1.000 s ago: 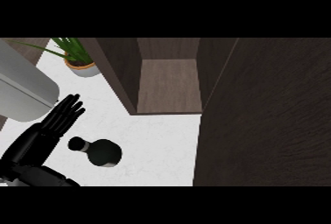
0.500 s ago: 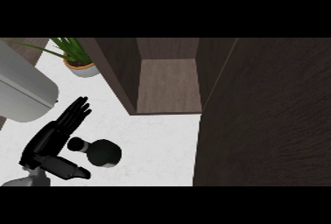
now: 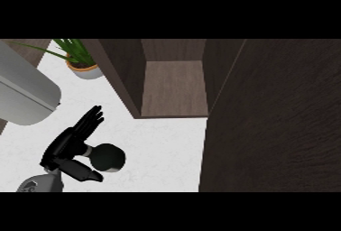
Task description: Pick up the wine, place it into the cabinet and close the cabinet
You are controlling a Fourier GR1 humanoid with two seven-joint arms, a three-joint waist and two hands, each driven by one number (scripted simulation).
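Observation:
The wine bottle [image 3: 108,158] stands on the white counter [image 3: 163,144], seen from above as a dark round shape with its neck toward the left. My left hand [image 3: 66,146] is right beside it on its left, fingers straight and pointing up-right, thumb spread out below the bottle. The hand is open and touches or nearly touches the bottle's neck. The cabinet [image 3: 174,88] stands open above the bottle, its brown shelf bare. Its dark door [image 3: 273,117] is swung out and fills the right side. My right hand does not show.
A potted plant [image 3: 85,70] stands at the back left beside the cabinet's side wall. A large grey rounded appliance [image 3: 23,97] takes up the left edge. White counter lies between the bottle and the cabinet's front.
My left hand has moved right and closer to the bottle, the wrist turning so the thumb now sticks out under it. The bottle has stayed in place.

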